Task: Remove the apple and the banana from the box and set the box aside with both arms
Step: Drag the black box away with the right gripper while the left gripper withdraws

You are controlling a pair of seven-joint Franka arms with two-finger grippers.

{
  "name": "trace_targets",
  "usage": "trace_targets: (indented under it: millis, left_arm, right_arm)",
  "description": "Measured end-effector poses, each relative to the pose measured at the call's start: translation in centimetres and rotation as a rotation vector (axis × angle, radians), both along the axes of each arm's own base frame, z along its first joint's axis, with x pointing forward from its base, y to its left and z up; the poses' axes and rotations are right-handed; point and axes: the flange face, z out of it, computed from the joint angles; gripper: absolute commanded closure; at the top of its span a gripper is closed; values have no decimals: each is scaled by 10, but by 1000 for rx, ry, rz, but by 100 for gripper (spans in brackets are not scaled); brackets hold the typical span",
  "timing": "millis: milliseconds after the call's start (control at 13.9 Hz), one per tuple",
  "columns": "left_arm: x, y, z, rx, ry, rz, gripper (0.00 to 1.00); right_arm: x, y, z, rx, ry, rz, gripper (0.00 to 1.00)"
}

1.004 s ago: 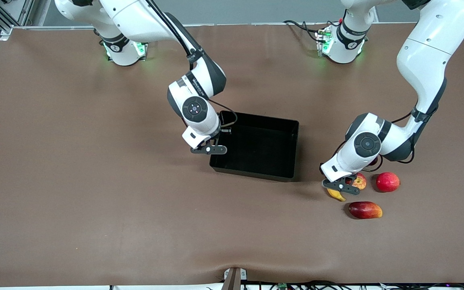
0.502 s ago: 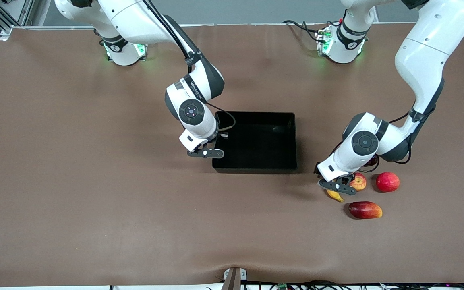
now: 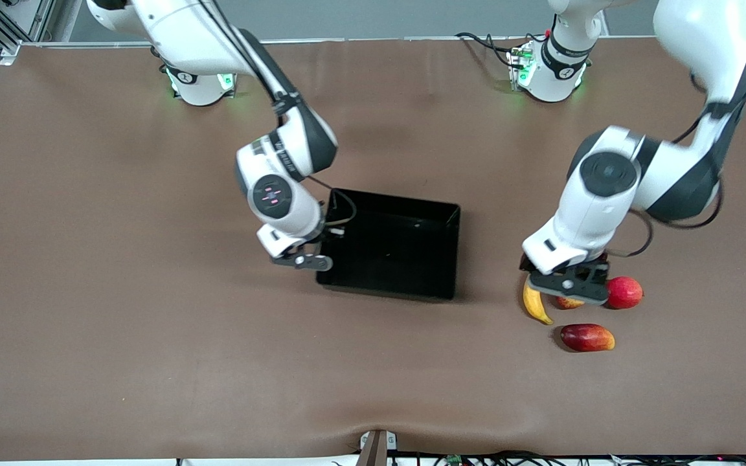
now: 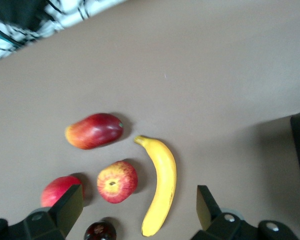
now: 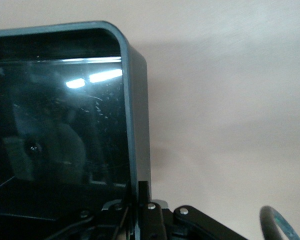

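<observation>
Pinching the box [image 3: 383,290] by its short wall toward the right arm's end, the right pincer [image 3: 302,261] is clenching the thin rim, one finger inside and one outside. The box is sitting empty on the surface [image 3: 120,336] near its middle. The banana [image 3: 535,303] and the apple [image 3: 566,302] are lying out on the surface toward the left arm's end, beside a mango [image 3: 587,337] and a red fruit [image 3: 624,292]. The left pincer [image 3: 570,288] is hanging released over them, grasping nothing. The box is looking light, stiff and glossy, so it is probably slippery and likely to swivel when gripped at one end. The wall toward the left arm's end is offering the second hold.
</observation>
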Motion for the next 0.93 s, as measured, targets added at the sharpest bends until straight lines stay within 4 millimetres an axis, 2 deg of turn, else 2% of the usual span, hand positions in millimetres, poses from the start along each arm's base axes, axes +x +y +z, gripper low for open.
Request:
trace_targets:
  millis: [143, 359, 646, 932]
  left_arm:
    - [-12, 4, 42, -40, 26, 72, 0]
    - [-24, 47, 94, -104, 163, 198, 0]
    - [-32, 103, 163, -137, 258, 292, 0]
    - [-47, 135, 208, -164, 245, 347, 0]
  right_arm:
    - [15, -38, 17, 5, 17, 1, 100]
    - [32, -104, 33, 25, 4, 49, 100]
    - [47, -227, 40, 64, -8, 100, 100]
    - [46, -341, 31, 95, -12, 118, 100]
